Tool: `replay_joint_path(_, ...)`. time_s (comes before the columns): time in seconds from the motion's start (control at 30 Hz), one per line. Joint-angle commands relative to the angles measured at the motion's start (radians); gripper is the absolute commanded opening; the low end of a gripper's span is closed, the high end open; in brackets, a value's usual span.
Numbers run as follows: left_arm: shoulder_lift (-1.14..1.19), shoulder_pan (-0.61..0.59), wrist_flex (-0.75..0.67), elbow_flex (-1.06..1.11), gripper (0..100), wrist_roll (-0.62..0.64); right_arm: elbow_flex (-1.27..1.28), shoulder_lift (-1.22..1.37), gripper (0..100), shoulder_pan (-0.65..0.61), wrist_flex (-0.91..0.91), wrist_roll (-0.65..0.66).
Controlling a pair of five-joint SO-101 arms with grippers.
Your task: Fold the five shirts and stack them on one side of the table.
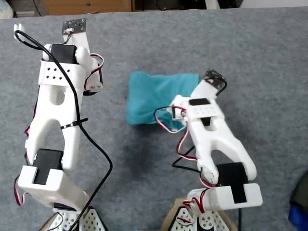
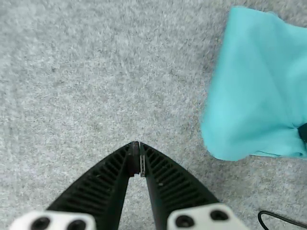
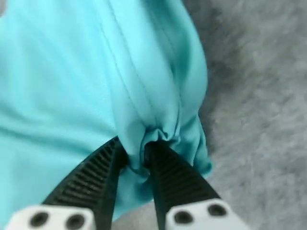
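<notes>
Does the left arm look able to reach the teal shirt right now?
Probably yes. The left gripper, shut, hangs over bare grey mat right beside the shirt, with nothing between them. The right gripper is pinching another part of the shirt.

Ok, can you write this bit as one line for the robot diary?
right gripper: shut on teal shirt | left gripper: shut, empty, over grey mat beside shirt

1 teal shirt, folded to a rough rectangle, lying on the grey table, 1 edge bunched up
</notes>
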Motion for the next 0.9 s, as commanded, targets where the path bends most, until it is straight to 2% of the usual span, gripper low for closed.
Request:
replay_joint_path(0.0, -0.053, -0.002, -0.009, -0.005, 2, -0.006, -0.079, -0.108, 0.5, 0.056, -0.015, 0.048)
replay_joint_path(0.17, -0.073, -0.003, -0.005, -0.005, 2, -0.006, -0.156, -0.2, 0.5, 0.117, -0.014, 0.115)
replay_joint_path(0.3, -0.104, -0.009, -0.003, -0.003, 2, -0.006, -0.211, -0.243, 0.5, 0.234, -0.014, 0.163)
replay_joint_path(0.63, -0.119, -0.009, -0.003, -0.003, 2, -0.008, -0.348, -0.277, 0.5, 0.645, -0.011, 0.404)
replay_joint_path(0.87, -0.119, -0.003, -0.002, -0.003, 2, -0.006, -0.463, -0.277, 0.5, 0.935, 0.166, 0.554)
